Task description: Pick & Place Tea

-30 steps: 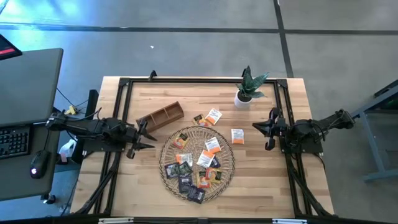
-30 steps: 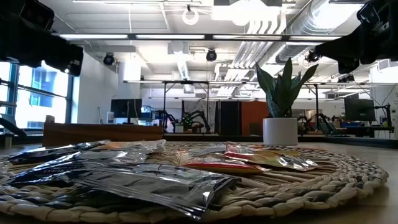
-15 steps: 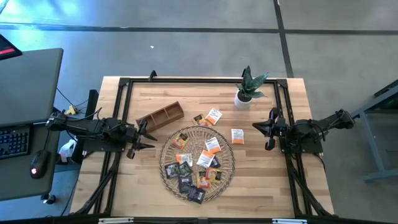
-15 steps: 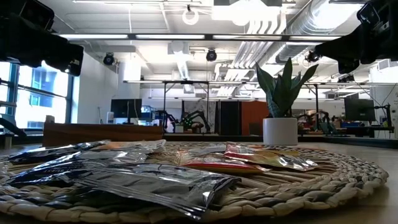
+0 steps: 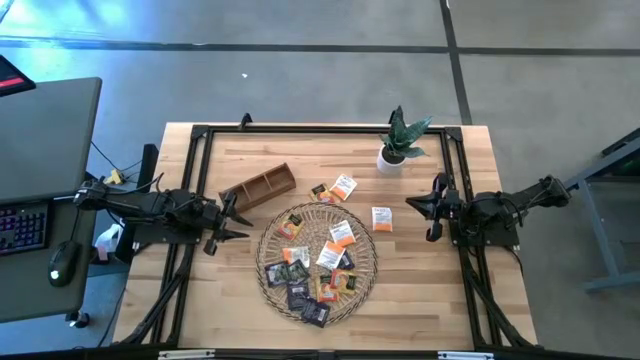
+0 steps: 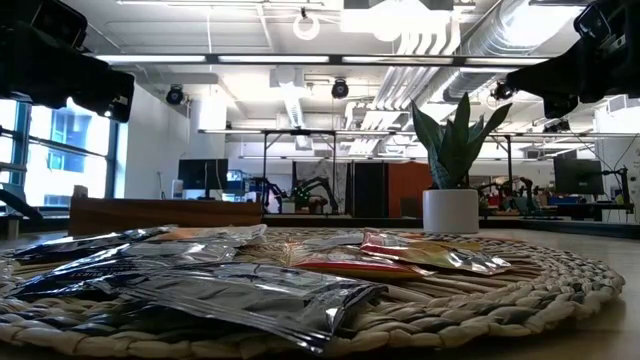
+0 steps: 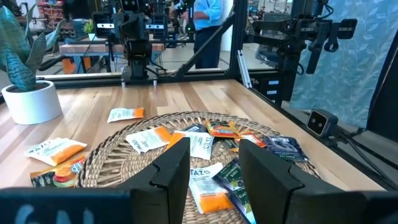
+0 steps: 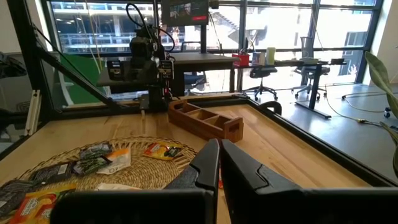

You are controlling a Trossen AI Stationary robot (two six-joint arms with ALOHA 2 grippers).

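Several small flat tea sachets, white-and-orange and dark, lie on the round wicker tray (image 5: 268,272) at the table's middle. Three more lie on the bare wood: two beyond the tray (image 5: 343,187) and one to its right (image 5: 381,218). They also show in the left wrist view (image 7: 200,149) and the right wrist view (image 8: 99,163). My left gripper (image 5: 243,218) hovers open and empty just left of the tray (image 7: 214,165). My right gripper (image 5: 412,202) hovers shut and empty to the right of the tray (image 8: 221,155).
A brown wooden compartment box (image 5: 258,186) lies at the far left of the tray. A potted plant in a white pot (image 5: 398,145) stands at the far right. A black frame (image 5: 320,130) runs around the table's edges. Bare wood lies near the front edge.
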